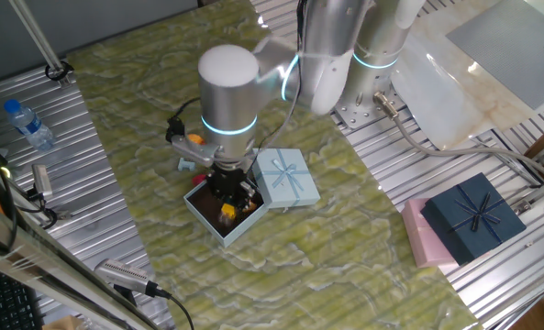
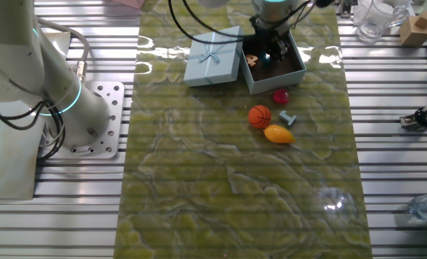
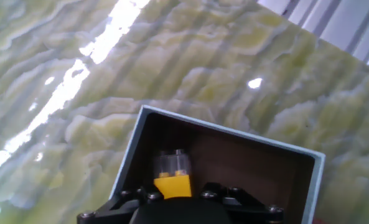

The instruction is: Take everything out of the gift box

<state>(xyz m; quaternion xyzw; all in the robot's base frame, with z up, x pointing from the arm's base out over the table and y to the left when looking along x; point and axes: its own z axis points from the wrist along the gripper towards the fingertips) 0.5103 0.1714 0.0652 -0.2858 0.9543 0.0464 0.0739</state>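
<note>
Down inside the gift box [image 1: 203,215], gripper [image 1: 230,197] low over the dark brown floor, arm wrist directly above. In the hand view, a small yellow block with a clear top [image 3: 173,174] just ahead of the fingers, near the box's left wall; whether clamped, merely touched, or free cannot be told, the fingertips being cut off at the bottom edge. An orange bit [image 2: 251,61] also left inside, against the wall nearest the lid [image 2: 213,55], seen from the other fixed view.

Already out on the green mat: orange basketball [image 2: 260,116], yellow-orange mango-like fruit [image 2: 279,134], magenta piece [image 2: 281,96] and a small grey-blue part [image 2: 288,118], clustered just beside the box on its open side. Lid lying flat, touching the box's other side. Larger navy box with bow [image 1: 473,215] on a pink box [image 1: 418,236], well apart at the mat's edge.

Judged well along, with at least two bits still to lift.

Risks from here:
- Block tiny and close to the wall; finger likely to catch the cardboard and drag or tip the light box.
- Weak pinch on the smooth clear top; slip on the way up, drop back inside.
- Release near the basketball; nudge enough to roll it off the mat.
</note>
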